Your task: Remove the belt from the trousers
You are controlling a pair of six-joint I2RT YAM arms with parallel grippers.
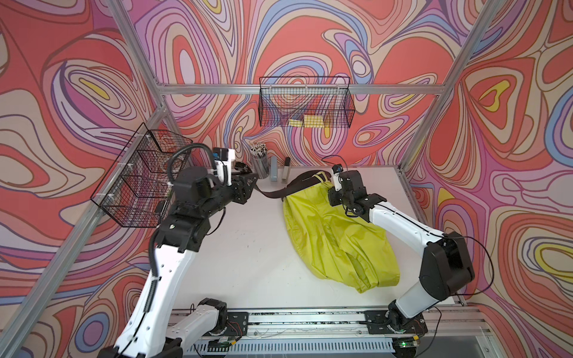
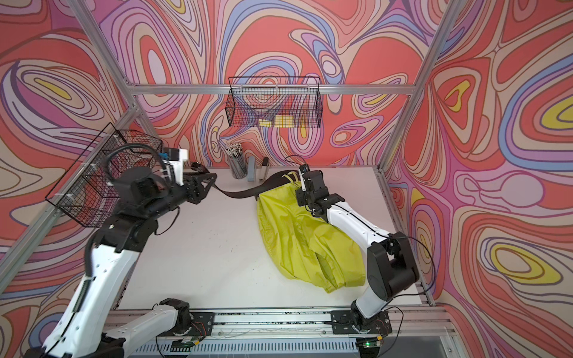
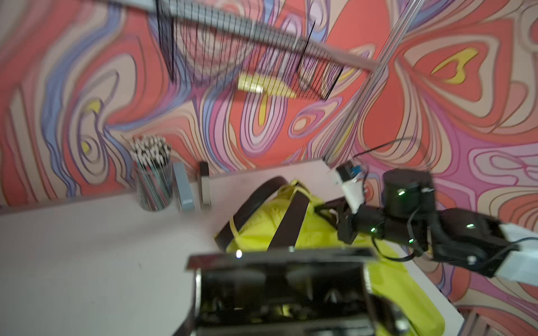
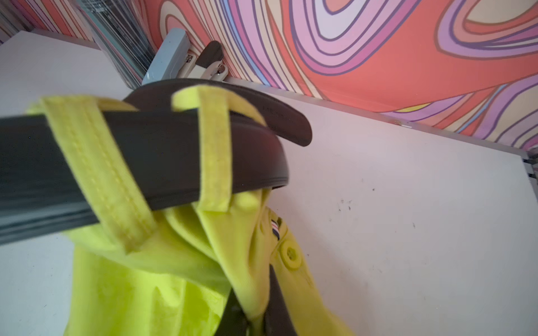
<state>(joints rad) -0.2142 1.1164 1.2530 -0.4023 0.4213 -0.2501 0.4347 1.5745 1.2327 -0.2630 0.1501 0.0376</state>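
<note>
Left jaws clamp belt [image 1: 270, 195] at buckle end; right jaws pinched together on trousers [image 1: 328, 241] waistband near surface [image 1: 248, 257] far edge. Belt threaded through loops [image 4: 214, 151]: may bind, dragging trousers out of the pinch.

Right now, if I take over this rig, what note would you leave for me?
Left tool: shut on the belt at its buckle end.
Right tool: shut on the trousers near the waistband.
Trousers lie on the table, toward the right arm; the belt stretches from them to the left tool.
Done: some belt is out.
Left: it still passes two belt loops; pull it free.
</note>
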